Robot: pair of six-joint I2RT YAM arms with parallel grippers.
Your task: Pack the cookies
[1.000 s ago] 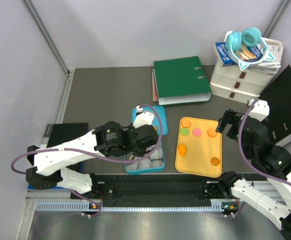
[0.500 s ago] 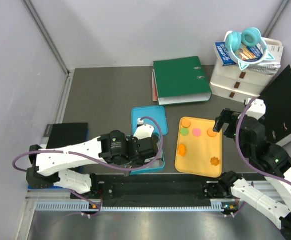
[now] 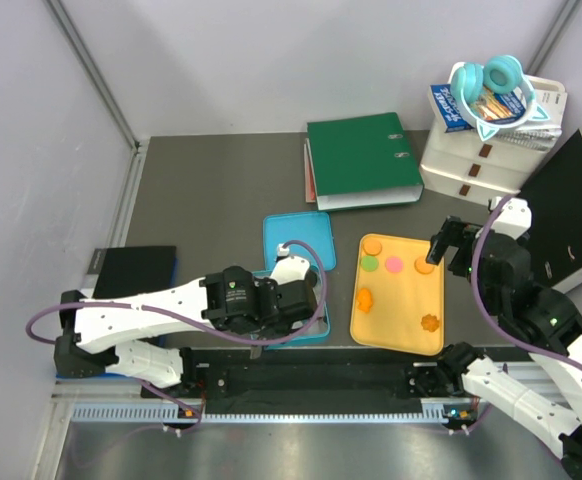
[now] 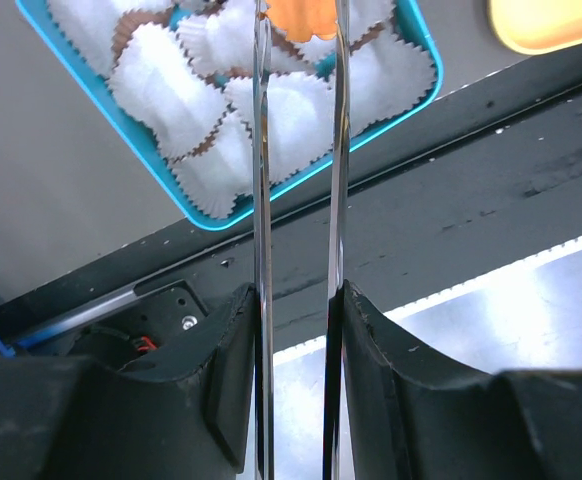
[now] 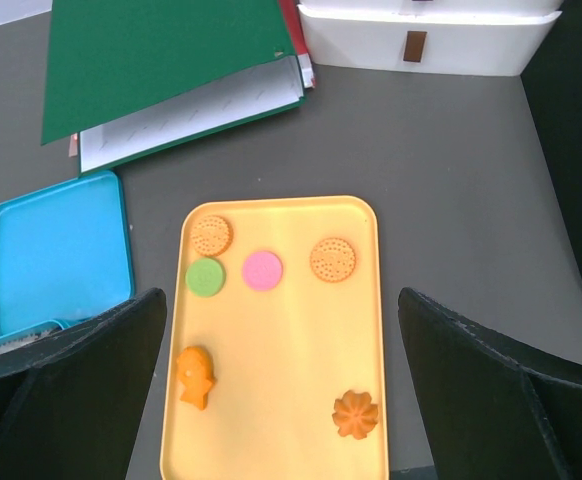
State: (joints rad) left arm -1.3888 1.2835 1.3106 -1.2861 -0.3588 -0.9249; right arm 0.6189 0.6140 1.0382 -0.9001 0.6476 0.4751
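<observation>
My left gripper (image 4: pixel 296 300) is shut on thin metal tongs (image 4: pixel 261 150). The tong tips pinch an orange cookie (image 4: pixel 301 15) just above the white paper liners (image 4: pixel 161 70) in the blue box (image 4: pixel 186 195). In the top view the left gripper (image 3: pixel 291 290) covers most of that box (image 3: pixel 314 332). The yellow tray (image 5: pixel 281 340) holds two round dotted orange cookies (image 5: pixel 211 234) (image 5: pixel 332 259), a green one (image 5: pixel 205 276), a pink one (image 5: pixel 262 270), an orange figure-shaped one (image 5: pixel 195 376) and an orange flower (image 5: pixel 355 414). My right gripper (image 5: pixel 281 400) is open and empty above the tray.
The blue lid (image 3: pixel 301 238) lies behind the box. A green binder (image 3: pixel 363 160), white drawers (image 3: pixel 481 160) with teal headphones (image 3: pixel 491 85) and a black folder (image 3: pixel 576 210) stand at the back and right. A black notebook (image 3: pixel 131 268) lies left. A black rail (image 3: pixel 311 380) runs along the near edge.
My left gripper with the tongs has drawn back toward the near edge, over the blue box, uncovering the blue lid. The right gripper has hardly moved.
</observation>
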